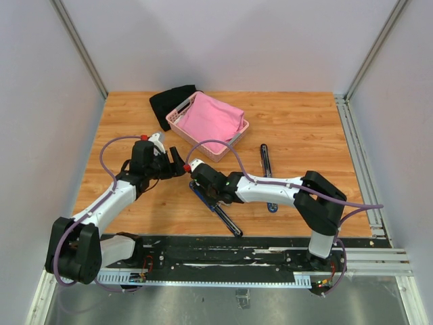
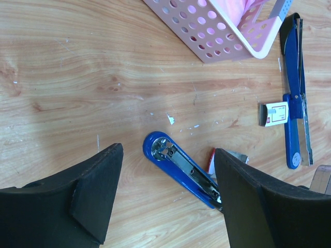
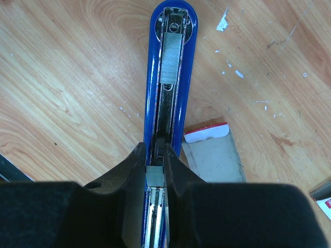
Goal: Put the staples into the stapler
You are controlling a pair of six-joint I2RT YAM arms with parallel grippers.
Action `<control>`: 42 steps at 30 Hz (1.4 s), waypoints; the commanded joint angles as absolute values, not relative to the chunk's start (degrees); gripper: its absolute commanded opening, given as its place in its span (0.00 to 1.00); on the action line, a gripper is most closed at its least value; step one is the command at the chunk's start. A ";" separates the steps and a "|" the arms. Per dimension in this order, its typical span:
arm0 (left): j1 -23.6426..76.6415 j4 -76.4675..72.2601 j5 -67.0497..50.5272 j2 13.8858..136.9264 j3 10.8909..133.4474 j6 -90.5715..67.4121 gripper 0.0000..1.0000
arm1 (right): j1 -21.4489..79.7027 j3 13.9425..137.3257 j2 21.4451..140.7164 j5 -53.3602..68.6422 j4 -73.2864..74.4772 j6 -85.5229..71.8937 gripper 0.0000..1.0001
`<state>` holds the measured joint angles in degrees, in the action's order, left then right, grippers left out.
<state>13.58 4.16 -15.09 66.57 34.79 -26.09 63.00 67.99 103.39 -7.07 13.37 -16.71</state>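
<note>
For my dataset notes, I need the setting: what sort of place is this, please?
Probably a robot test cell in a laboratory: plain white panels in metal framing close in a wooden table, and the left arm and right arm are bolted to a rail at its near edge.

Take the basket [image 1: 181, 112] as your mark: it sits on the table [image 1: 304, 135] with a pink cloth [image 1: 211, 118] in it. A black cloth [image 1: 169, 101] lies against its far left corner. Your left gripper [image 1: 180, 166] is just in front of its near left side. Your right gripper [image 1: 205, 191] is beside that, a little nearer you, over a blue stapler [image 1: 218, 210]. That stapler lies in front of the basket, running slantwise towards you and right. A second stapler [image 1: 266, 169] lies apart, off the basket's near right corner. From here you can see that your left gripper's jaws stand open and your right gripper's nearly closed.
</note>
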 commanded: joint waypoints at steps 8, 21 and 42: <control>13.18 3.03 -15.45 65.48 34.02 -25.32 0.75 | 63.54 70.02 101.89 -7.15 14.75 -16.37 0.09; 13.18 3.08 -15.44 65.45 33.95 -25.31 0.75 | 63.48 70.14 102.31 -7.32 15.01 -15.86 0.09; 13.18 3.21 -15.56 65.27 34.10 -25.25 0.75 | 62.40 68.77 103.36 -6.10 14.69 -13.57 0.08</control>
<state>13.58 4.16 -15.11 66.46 34.79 -25.93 62.92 68.62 103.39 -6.90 14.06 -15.11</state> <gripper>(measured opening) 0.756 0.174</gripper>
